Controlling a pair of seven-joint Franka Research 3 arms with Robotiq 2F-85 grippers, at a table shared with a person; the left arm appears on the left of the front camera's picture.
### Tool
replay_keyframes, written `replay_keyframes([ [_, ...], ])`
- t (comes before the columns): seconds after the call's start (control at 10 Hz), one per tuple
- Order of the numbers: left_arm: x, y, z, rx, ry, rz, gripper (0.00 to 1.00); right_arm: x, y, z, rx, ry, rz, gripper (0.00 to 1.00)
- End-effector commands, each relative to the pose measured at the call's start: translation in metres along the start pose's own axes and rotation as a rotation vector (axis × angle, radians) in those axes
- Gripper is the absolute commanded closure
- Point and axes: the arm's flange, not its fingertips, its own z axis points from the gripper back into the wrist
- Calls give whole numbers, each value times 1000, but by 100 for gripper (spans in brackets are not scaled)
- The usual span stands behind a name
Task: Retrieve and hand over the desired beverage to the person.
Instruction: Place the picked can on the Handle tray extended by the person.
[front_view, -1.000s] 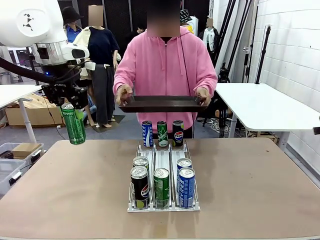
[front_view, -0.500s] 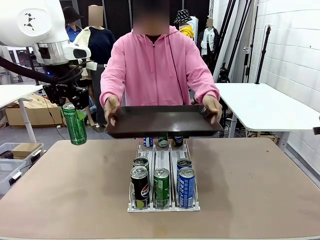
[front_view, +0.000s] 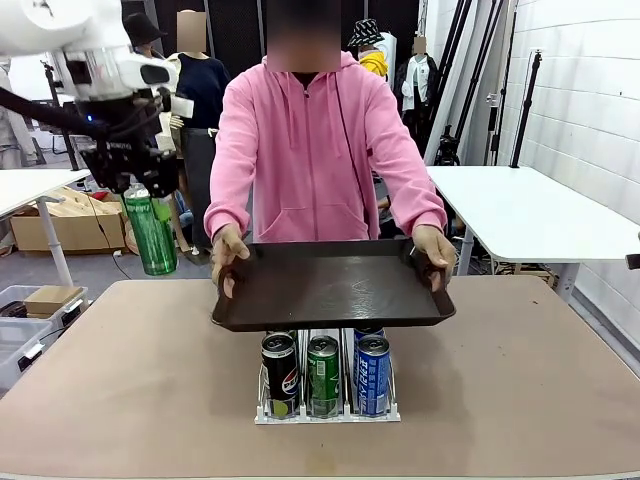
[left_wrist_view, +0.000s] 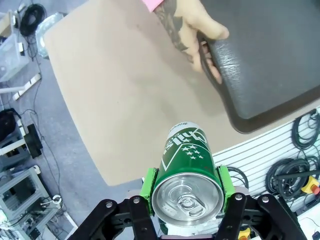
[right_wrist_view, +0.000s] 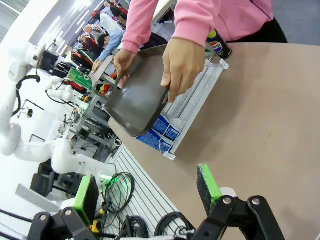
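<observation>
The green can (front_view: 152, 235) is grasped by the left tool (left_wrist_view: 186, 190), raised to the left of the dark tray (front_view: 340, 290) held out by the person (front_view: 320, 140). It should be carried above the tray's middle, lowered upright, then released. The right tool (right_wrist_view: 148, 191) stands released and empty.

A light-brown, matte rectangular tabletop (front_view: 520, 380) carries one fixture at its middle: a clear plastic three-lane can rack (front_view: 327, 415), standing flat and running lengthwise from the robot's side toward the person's edge, with upright aluminium drink cans (front_view: 322, 374) lined in its lanes.
</observation>
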Motion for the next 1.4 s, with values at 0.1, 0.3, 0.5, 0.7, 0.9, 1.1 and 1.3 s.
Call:
replay_keyframes([
  [0.1, 1, -27, 36, -56, -33, -26, 100, 0, 0, 0, 11, -7, 8, 0],
  [0.3, 14, -43, 32, -84, -21, -63, 100, 0, 0, 0, 11, -7, 8, 0],
  [0.5, 34, -56, 18, -135, -19, -107, 100, 0, 0, 0, 11, -7, 8, 0],
  [0.7, 48, -79, 12, -162, -21, -170, 100, 0, 0, 0, 11, -7, 8, 0],
  [0.9, 63, -103, 4, -154, -9, -237, 100, 0, 0, 0, 11, -7, 8, 0],
  [1.1, 80, -126, -8, -141, 16, -292, 100, 0, 0, 0, 11, -7, 8, 0],
  [1.3, 95, -140, -18, -95, -5, -323, 100, 0, 0, 0, 11, -7, 8, 0],
])
